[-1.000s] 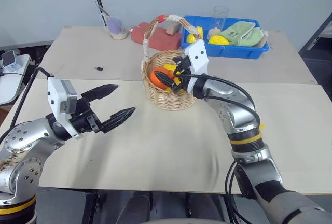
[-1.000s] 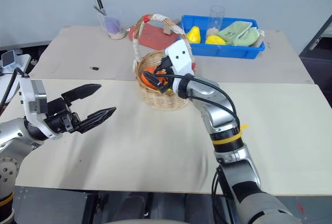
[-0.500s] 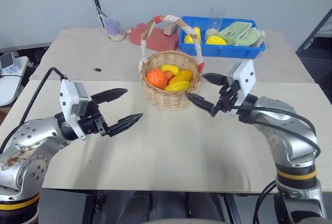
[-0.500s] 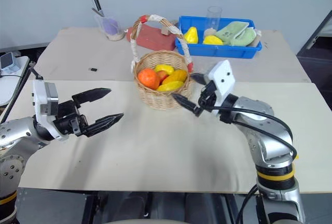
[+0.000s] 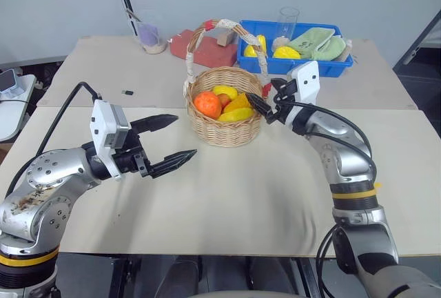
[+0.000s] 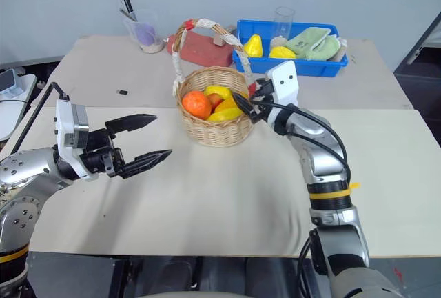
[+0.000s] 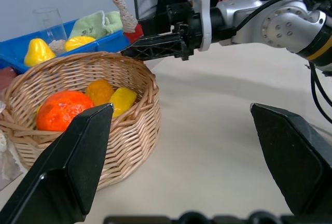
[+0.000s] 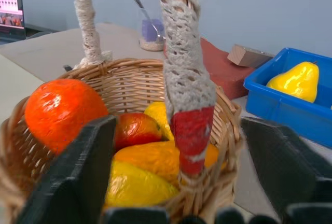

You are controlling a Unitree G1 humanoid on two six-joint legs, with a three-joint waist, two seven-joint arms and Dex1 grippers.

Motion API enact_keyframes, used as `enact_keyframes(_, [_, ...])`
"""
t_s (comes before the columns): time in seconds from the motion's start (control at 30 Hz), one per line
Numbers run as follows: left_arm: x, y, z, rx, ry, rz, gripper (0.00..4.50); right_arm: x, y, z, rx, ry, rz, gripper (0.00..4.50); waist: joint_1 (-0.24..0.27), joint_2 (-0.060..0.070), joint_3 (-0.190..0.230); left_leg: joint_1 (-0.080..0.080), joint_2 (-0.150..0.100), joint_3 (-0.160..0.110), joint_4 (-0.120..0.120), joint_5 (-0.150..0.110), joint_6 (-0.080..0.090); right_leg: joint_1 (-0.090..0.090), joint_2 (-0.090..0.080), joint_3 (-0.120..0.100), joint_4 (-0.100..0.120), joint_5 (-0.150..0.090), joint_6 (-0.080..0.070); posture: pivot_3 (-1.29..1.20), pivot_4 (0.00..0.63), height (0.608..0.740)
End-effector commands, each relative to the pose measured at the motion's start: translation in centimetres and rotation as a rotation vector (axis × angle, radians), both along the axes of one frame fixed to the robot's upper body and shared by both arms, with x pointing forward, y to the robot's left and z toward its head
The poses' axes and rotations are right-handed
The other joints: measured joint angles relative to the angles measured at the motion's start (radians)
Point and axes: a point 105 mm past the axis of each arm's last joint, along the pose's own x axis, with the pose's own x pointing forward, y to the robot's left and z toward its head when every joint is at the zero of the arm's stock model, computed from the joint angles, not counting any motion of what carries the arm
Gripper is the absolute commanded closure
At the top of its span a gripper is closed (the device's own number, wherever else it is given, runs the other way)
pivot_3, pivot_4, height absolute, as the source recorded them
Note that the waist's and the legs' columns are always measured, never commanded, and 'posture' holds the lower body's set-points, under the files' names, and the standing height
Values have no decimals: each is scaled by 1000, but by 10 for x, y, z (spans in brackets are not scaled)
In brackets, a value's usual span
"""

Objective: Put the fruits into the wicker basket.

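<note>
The round tan wicker basket [image 5: 226,105], its arched handle wrapped in white tape with red ends, sits at table centre holding the orange [image 5: 207,104] at 9 o'clock and the banana [image 5: 236,114] toward 5. No writing is readable. The right gripper [image 5: 265,101] reaches level at the rim's 3 o'clock, fingers straddling the handle base, nothing held. The left gripper [image 5: 172,138] hovers wide at 8 o'clock.

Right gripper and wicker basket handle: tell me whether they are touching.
Apart. In the right wrist view the handle stands in the gap of the right gripper, with basket showing between it and each finger.
</note>
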Motion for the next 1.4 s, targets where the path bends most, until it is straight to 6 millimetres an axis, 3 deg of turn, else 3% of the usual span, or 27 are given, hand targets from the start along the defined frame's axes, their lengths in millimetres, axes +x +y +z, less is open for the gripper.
enact_keyframes(0.03, [-1,-3,8,-6,-59,-3,0,2,5,23,26,-94,4,1881,-1,0,0,0,0,0,0,0,0,0,0,0,0,0,0,0,150,740])
enact_keyframes(0.27, [0,-4,9,-10,-73,7,0,1,11,26,38,-104,36,4284,-2,0,0,0,0,0,0,0,0,-1,0,0,1,0,0,0,150,740])
enact_keyframes(0.3, [1,-4,9,-10,-74,8,0,1,12,26,35,-104,42,4385,-2,0,0,0,0,0,0,0,0,-1,0,0,1,0,0,0,150,740])
enact_keyframes(0.43, [1,-5,10,-12,-78,10,0,-4,10,28,12,-125,67,4385,-2,0,0,0,0,0,0,0,0,-1,0,0,1,0,0,0,150,740])
enact_keyframes(0.5, [2,-5,12,-19,-82,9,0,-6,-1,33,-2,-149,65,4385,0,0,0,0,0,0,0,0,0,-1,0,0,1,0,0,0,150,740])
enact_keyframes(0.6, [2,-6,15,-32,-85,7,0,-4,-29,38,-47,-172,23,4385,5,0,0,-1,0,0,0,0,0,-1,0,0,0,0,0,0,150,740])
enact_keyframes(0.73, [3,-7,17,-35,-87,4,0,1,-87,42,-109,-173,-126,4385,11,0,1,-1,-1,0,0,0,0,-1,-1,0,0,0,0,0,150,740])
enact_keyframes(0.9, [5,-12,19,-38,-89,-10,0,0,-144,35,-127,-132,-284,4385,10,0,1,-1,-1,0,0,0,0,0,-1,0,-1,0,0,0,150,740])
enact_keyframes(1.07, [10,-15,24,-39,-94,-17,0,-1,-159,32,-69,-116,-333,4385,-2,0,1,0,-1,1,0,0,0,0,-1,1,-1,0,0,0,150,740])
enact_keyframes(1.1, [10,-15,25,-40,-94,-17,0,-1,-159,32,-61,-115,-331,3350,-3,0,1,0,-1,1,0,0,0,0,-1,1,0,0,0,0,150,740])
enact_keyframes(1.27, [13,-12,23,-39,-96,1,0,-9,-161,38,-42,-119,-322,1581,-2,0,1,-1,-1,1,0,0,0,0,-1,1,-1,0,0,0,150,740])
enact_keyframes(1.4, [18,3,13,-5,-70,92,0,-29,-160,36,-77,-67,-235,277,6,0,1,-1,-1,1,0,0,0,1,-1,1,-1,0,0,0,150,740])
